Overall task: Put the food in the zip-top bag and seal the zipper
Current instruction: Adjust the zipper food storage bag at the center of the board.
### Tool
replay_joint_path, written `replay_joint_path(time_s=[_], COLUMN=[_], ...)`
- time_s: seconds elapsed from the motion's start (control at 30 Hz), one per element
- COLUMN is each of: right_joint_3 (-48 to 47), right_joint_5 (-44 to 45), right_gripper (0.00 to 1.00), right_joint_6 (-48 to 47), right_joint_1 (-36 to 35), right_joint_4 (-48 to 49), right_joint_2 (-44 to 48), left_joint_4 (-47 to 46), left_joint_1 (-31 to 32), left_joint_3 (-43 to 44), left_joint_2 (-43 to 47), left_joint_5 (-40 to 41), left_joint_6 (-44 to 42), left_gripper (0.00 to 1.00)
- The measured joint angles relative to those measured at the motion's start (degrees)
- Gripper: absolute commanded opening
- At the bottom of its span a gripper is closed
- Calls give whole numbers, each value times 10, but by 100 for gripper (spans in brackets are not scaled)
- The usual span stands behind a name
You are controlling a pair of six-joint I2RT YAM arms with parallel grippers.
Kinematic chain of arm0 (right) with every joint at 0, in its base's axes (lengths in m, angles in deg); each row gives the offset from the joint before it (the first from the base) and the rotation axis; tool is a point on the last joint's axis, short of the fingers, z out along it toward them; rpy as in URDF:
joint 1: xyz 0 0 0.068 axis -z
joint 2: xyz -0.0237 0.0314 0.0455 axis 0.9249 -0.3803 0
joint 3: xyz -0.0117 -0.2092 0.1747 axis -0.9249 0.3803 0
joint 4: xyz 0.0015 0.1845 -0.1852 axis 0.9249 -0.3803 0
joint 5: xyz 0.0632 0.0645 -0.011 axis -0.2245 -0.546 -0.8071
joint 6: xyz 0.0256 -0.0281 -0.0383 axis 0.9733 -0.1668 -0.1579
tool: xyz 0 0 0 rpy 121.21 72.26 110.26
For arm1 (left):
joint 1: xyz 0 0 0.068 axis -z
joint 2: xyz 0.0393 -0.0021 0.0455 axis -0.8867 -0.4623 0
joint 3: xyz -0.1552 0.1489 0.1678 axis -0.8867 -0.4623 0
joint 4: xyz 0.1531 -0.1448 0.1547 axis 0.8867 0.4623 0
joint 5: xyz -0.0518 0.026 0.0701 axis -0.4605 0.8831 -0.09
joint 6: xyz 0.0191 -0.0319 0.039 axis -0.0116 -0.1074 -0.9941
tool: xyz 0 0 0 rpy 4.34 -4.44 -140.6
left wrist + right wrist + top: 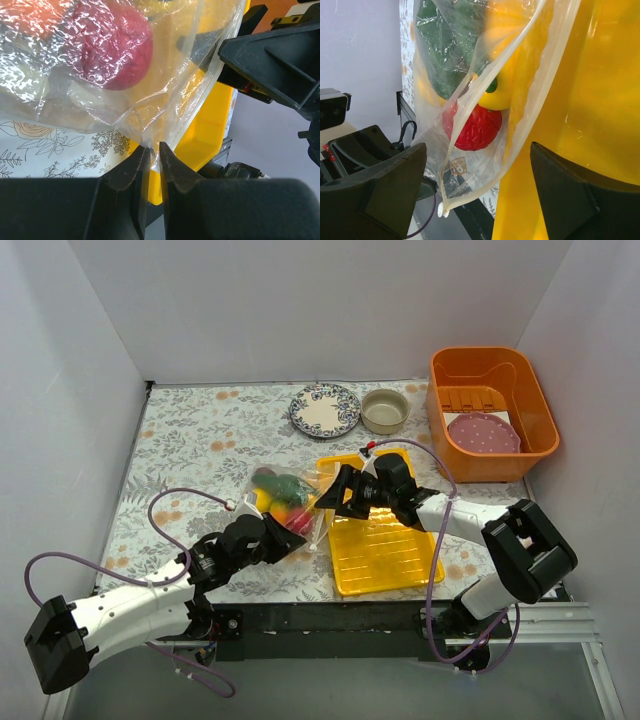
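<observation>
The zip-top bag (pixel 288 502) lies left of the yellow tray, with the food inside: a red piece (pixel 472 127), a yellow piece (pixel 500 92) and a green piece (pixel 447 50). My left gripper (pixel 155 146) is shut on the bag's near corner; its place in the top view (pixel 296 532) is just below the bag. My right gripper (pixel 475 192) stands open at the bag's mouth, one finger on each side of it, and from above (pixel 333 495) it sits on the bag's right. The zipper (pixel 465 145) gapes apart, and its white slider (pixel 441 210) hangs at the low end.
The yellow ribbed tray (pixel 385 550) lies under the right arm, tight against the bag. Behind it are a patterned plate (pixel 324 410) and a beige bowl (pixel 385 410). An orange basin (pixel 540 405) holding a pink plate stands at the back right.
</observation>
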Motion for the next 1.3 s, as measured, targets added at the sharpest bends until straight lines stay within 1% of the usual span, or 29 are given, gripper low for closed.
replay_joint_path(time_s=[0.03,0.07,0.1,0.13,0.17,0.23,0.27,0.4,0.5,0.53,0.6,0.67,0.83,0.97,1.03,1.1,1.2,1.23,1.3], right_joint_3=[0,0,-1,-1,-1,-1,-1,-1,-1,-1,-1,-1,-1,-1,-1,-1,-1,-1,-1], right_joint_5=[-2,-5,-7,-9,-11,-13,-13,-13,-13,-13,-13,-13,-13,-13,-14,-15,-15,-16,-16], right_gripper=[75,57,47,36,18,5,3,1,1,1,1,1,1,1,1,1,1,1,1], right_joint_6=[2,4,6,7,12,9,13,18,20,22,25,28,39,43,46,47,50,51,52], right_joint_1=[-1,-1,-1,-1,-1,-1,-1,-1,-1,-1,-1,-1,-2,-2,-2,-2,-2,-2,-2], right_joint_4=[6,11,15,17,19,20,22,26,28,30,34,39,49,56,60,62,62,62,62], right_joint_2=[-5,-10,-15,-19,-23,-24,-24,-23,-17,-14,-10,-8,-7,-7,-7,-7,-7,-7,-7], left_joint_4=[-1,-1,-1,-1,-2,-2,-2,-4,-4,-4,-4,-5,-25,-46,-58,-74,-108,-118,-134], left_joint_1=[0,0,0,0,0,0,0,0,0,0,0,0,0,0,0,0,0,0,0], left_joint_3=[0,0,0,0,0,0,-1,-10,-19,-23,-30,-35,-56,-72,-76,-77,-82,-83,-83], left_joint_2=[-3,-5,-6,-7,-8,-7,-7,4,18,23,31,39,60,62,59,51,37,33,23], left_joint_5=[-2,-3,-4,-5,-5,-6,-6,-6,-6,-6,-6,-5,-5,-4,-2,2,11,14,17], left_joint_6=[0,-1,-2,-2,-2,-2,-2,3,7,9,11,11,11,12,12,12,13,14,15], left_gripper=[13,13,13,13,13,13,14,20,34,40,47,50,52,47,41,39,30,21,14])
